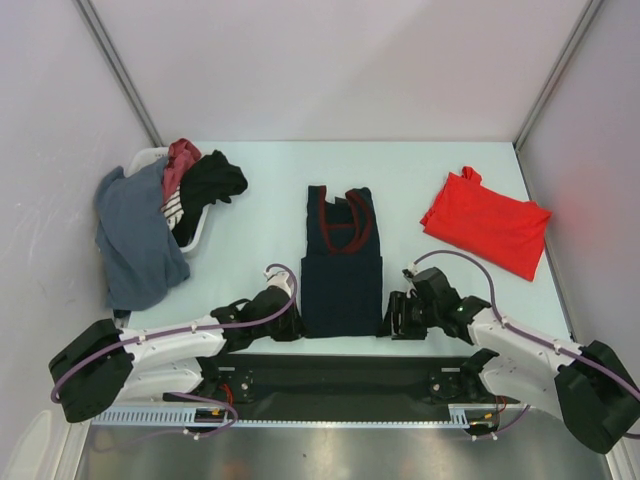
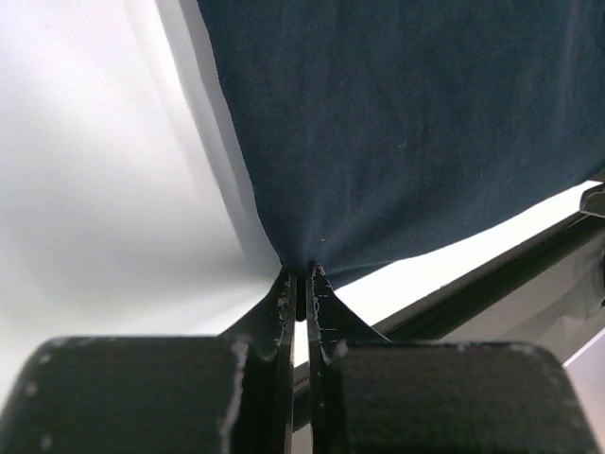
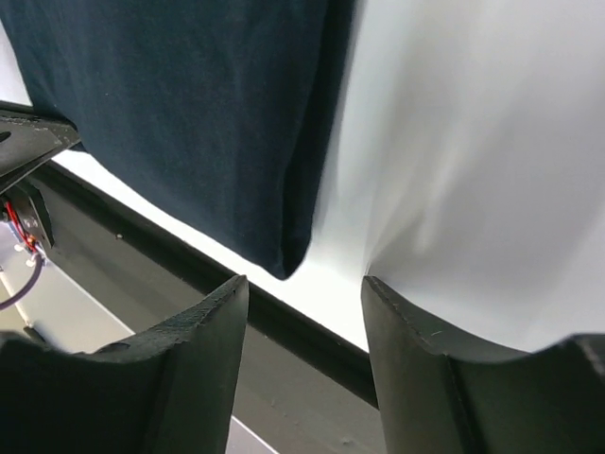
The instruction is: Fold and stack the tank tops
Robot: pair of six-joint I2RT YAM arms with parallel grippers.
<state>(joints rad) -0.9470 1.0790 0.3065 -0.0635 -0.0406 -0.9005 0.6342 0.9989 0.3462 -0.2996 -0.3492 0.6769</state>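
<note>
Though unclear from overhead, left jaws tight on navy tank top (image 2: 406,123) corner, right jaws apart, empty, in wrist views.

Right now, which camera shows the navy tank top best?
Top external: the whole navy tank top is in frame, maroon trim included. Left wrist shows only a corner pinched by the left gripper; right wrist, a corner ahead of the open right gripper.

Left pincer (image 2: 302,276) tight, right pincer (image 3: 304,286) agape
</note>
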